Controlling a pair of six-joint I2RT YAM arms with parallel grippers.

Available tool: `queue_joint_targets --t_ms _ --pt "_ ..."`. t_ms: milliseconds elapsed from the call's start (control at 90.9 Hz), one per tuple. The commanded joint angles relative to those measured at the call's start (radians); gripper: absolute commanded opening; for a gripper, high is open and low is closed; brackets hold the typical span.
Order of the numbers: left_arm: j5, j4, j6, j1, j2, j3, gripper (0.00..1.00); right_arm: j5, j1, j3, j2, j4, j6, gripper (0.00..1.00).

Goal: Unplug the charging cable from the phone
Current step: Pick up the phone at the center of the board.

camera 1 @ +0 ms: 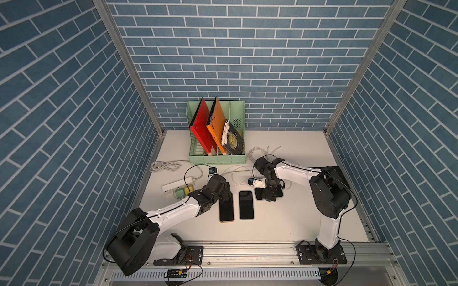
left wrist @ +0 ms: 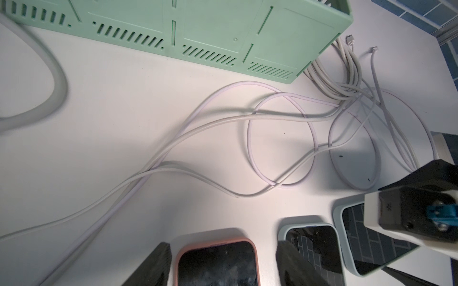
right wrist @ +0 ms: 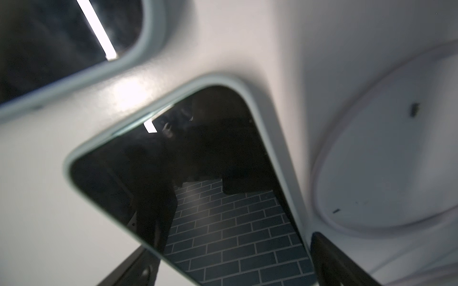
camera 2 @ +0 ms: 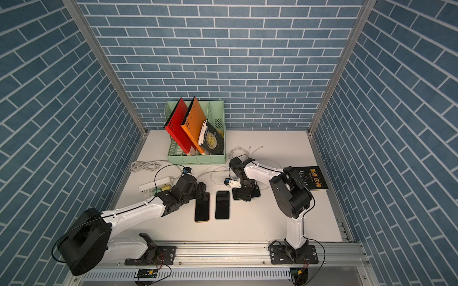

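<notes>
Can't spot a plug in any phone tbh. The thin white rubbery charging cables (left wrist: 254,115) lie looped on the white table (left wrist: 111,99). They look floppy and light, so I'd pinch the stiff connector. Left gripper (left wrist: 223,245) has its jaws wide over the glossy pink-cased phone (left wrist: 218,267). Right gripper (right wrist: 230,242) is wide astride the pale-green-cased phone (right wrist: 198,148).

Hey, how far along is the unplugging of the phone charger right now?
Looks done: no cable shows in any phone, and loose cable ends lie by the green file organizer. In hand: the left gripper straddles the pink-cased phone, jaws open; the right gripper, also open, straddles the right-hand phone. Left: that phone's other end is hidden, so it is unconfirmed.
</notes>
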State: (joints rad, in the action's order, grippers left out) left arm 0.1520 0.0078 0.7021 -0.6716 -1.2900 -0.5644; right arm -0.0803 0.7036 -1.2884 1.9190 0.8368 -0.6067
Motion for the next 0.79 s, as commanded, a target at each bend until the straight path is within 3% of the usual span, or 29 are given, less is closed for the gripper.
queue_joint_targets --t_ms 0,319,781 --pt "-0.007 0.010 -0.007 0.009 -0.012 -0.010 0.72 0.042 -0.019 -0.002 0.007 0.022 0.038 0.92" --pt "-0.020 0.018 -0.007 0.015 -0.037 -0.018 0.71 0.097 -0.056 0.000 0.016 0.054 0.166 0.81" --pt "-0.027 0.020 0.003 0.015 -0.054 -0.028 0.71 0.069 -0.034 -0.010 0.028 -0.015 0.209 0.90"
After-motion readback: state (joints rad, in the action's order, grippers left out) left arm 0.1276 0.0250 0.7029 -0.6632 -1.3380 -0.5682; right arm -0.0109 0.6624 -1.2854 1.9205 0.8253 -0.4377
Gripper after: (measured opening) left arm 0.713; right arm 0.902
